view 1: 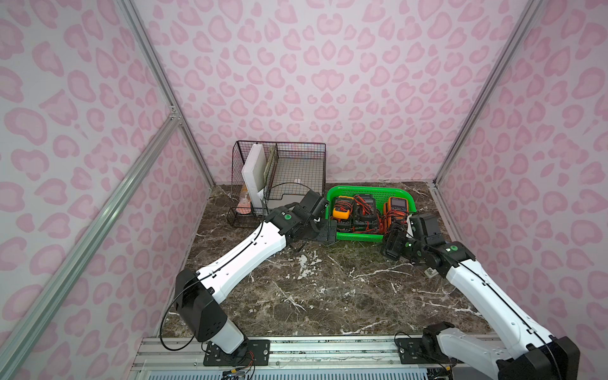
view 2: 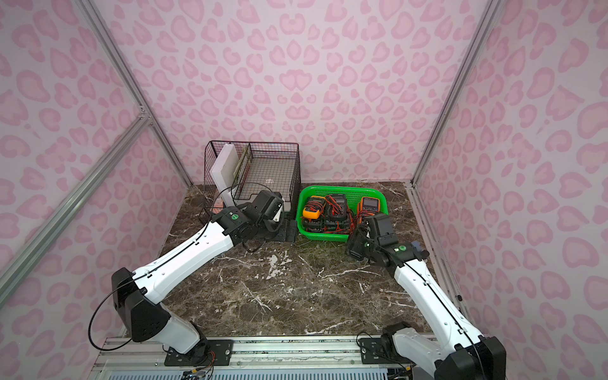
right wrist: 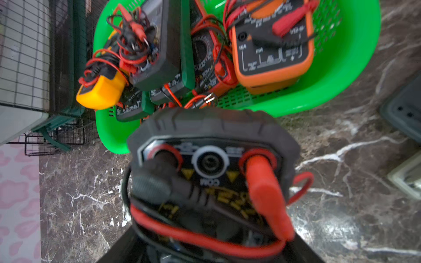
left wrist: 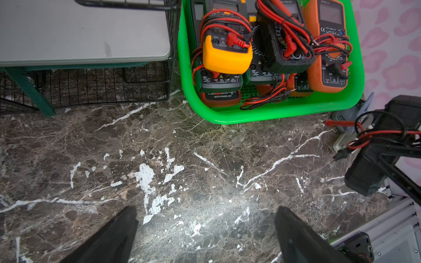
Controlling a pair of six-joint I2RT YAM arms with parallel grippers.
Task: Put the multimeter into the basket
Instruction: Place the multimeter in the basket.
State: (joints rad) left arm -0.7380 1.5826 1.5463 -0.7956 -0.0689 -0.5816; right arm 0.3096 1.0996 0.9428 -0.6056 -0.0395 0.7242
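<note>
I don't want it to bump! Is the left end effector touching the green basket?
Apart. The left wrist view shows bare marble table between the open left end effector and the green basket.

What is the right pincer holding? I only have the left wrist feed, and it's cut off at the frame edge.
Observer: A black multimeter with a red lead plugged in. The right pincer is shut on it.
Operator: Over the basket yet?
Observer: No. In both top views it is outside the green basket, at the near right corner.
Operator: Is my left arm in the way?
Observer: Probably not. In a top view the left pincer sits open beside the near left corner, outside the rim.
</note>
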